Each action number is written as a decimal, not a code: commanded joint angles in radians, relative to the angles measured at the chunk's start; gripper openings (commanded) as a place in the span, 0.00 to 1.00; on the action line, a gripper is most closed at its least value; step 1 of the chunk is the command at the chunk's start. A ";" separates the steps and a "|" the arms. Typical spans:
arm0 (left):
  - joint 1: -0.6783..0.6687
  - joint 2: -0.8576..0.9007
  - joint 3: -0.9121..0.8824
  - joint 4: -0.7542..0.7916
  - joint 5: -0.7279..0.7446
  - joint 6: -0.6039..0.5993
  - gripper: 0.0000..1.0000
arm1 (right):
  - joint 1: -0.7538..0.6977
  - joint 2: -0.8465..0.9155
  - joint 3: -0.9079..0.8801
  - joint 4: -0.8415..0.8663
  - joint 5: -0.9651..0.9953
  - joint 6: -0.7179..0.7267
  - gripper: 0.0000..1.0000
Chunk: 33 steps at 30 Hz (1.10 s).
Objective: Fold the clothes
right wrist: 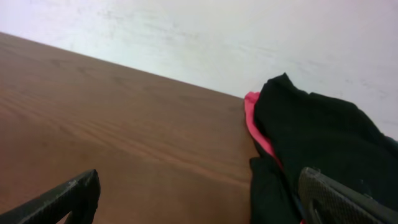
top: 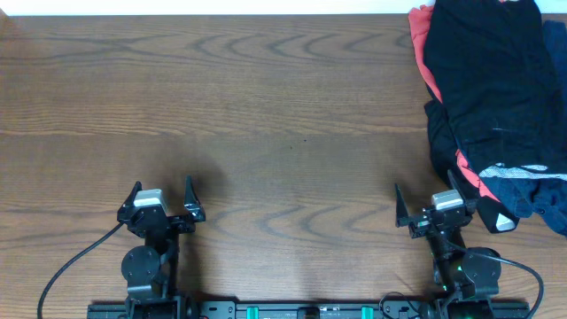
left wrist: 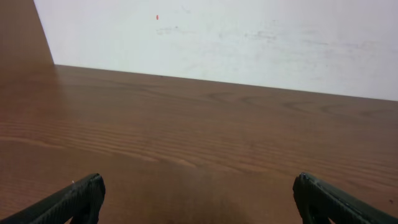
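A pile of clothes [top: 496,97] lies at the table's right edge: a black garment on top, a coral-red one [top: 423,62] under it, navy fabric at the far right [top: 556,62], and a pale grey-white mesh patch [top: 514,175] at the near end. The right wrist view shows the black and coral-red fabric [right wrist: 311,137] too. My right gripper [top: 429,200] is open and empty, just left of the pile's near end. My left gripper [top: 162,197] is open and empty at the front left, far from the clothes.
The brown wooden table [top: 266,115] stretches between the two arms. A white wall [left wrist: 217,37] runs behind its far edge. Black cables trail from both grippers at the front edge.
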 commanded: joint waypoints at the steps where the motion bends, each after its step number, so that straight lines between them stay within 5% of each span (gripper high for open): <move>1: 0.005 -0.006 -0.016 -0.039 -0.031 -0.006 0.98 | 0.010 -0.007 -0.002 0.011 0.014 -0.007 0.99; 6: 0.005 -0.006 -0.016 -0.029 -0.035 -0.035 0.98 | 0.010 -0.006 -0.002 -0.009 0.035 0.014 0.99; 10: 0.007 -0.001 -0.016 -0.039 -0.024 -0.333 0.98 | -0.005 -0.005 -0.002 0.088 0.044 0.163 0.99; 12: 0.007 0.009 -0.008 -0.039 0.040 -0.376 0.98 | -0.018 -0.005 0.000 0.174 0.039 0.196 0.99; 23: 0.007 0.341 0.336 -0.074 0.101 -0.323 0.98 | -0.125 0.245 0.290 0.211 -0.040 0.142 0.99; 33: 0.007 0.848 0.954 -0.521 0.109 -0.236 0.98 | -0.149 0.757 0.777 0.028 -0.176 0.124 0.99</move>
